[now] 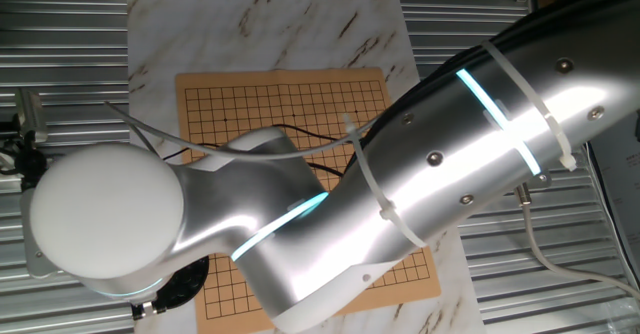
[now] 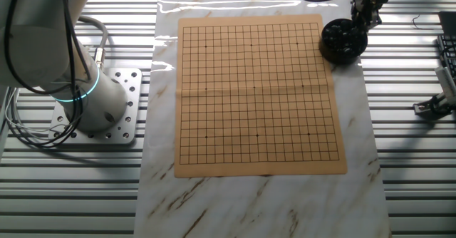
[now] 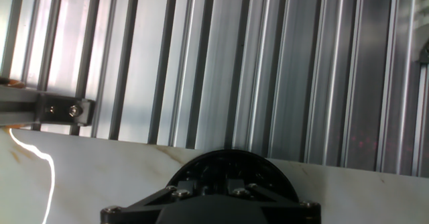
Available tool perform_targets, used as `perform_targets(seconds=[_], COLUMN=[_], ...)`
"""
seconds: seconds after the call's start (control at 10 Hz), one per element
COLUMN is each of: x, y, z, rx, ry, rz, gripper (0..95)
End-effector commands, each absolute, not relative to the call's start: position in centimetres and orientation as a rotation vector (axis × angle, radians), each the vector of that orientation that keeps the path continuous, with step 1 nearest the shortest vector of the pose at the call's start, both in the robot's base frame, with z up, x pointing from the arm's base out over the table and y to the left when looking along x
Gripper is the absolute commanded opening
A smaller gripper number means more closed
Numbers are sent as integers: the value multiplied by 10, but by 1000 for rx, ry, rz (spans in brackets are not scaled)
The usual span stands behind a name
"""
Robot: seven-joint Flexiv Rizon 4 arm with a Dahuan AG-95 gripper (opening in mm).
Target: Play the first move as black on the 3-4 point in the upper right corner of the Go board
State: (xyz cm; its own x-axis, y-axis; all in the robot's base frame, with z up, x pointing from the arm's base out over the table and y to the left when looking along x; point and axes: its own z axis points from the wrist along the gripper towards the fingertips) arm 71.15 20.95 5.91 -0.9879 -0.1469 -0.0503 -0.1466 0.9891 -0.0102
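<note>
The tan Go board (image 2: pixel 256 95) lies on a marble mat, its grid in full sight in the other fixed view. A round black bowl (image 2: pixel 342 40) stands just off the board's far right corner, with glossy black stones (image 2: pixel 338 35) heaped inside. My gripper (image 2: pixel 361 18) hangs over the bowl's far rim, fingers pointing down; whether they are open or shut is hidden. In the hand view the bowl (image 3: pixel 231 170) sits at the bottom edge, behind the gripper's dark body (image 3: pixel 211 212). In one fixed view the arm (image 1: pixel 420 174) covers much of the board (image 1: pixel 270 104).
The marble mat (image 2: pixel 260 202) rests on a ribbed metal table (image 2: pixel 413 167). The robot's base (image 2: pixel 96 106) and its cables stand left of the board. A small clamp-like device (image 2: pixel 434 104) lies at the right edge. A metal bracket (image 3: pixel 64 108) sits on the table ribs.
</note>
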Motion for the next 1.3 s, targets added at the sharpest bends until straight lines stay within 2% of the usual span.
perform_targets(seconds=[0.1, 1.3], x=[712, 710], y=[209, 204], z=[59, 56], rx=[-229, -236], ry=[3083, 3081], rz=[-11, -2], gripper=[190, 190])
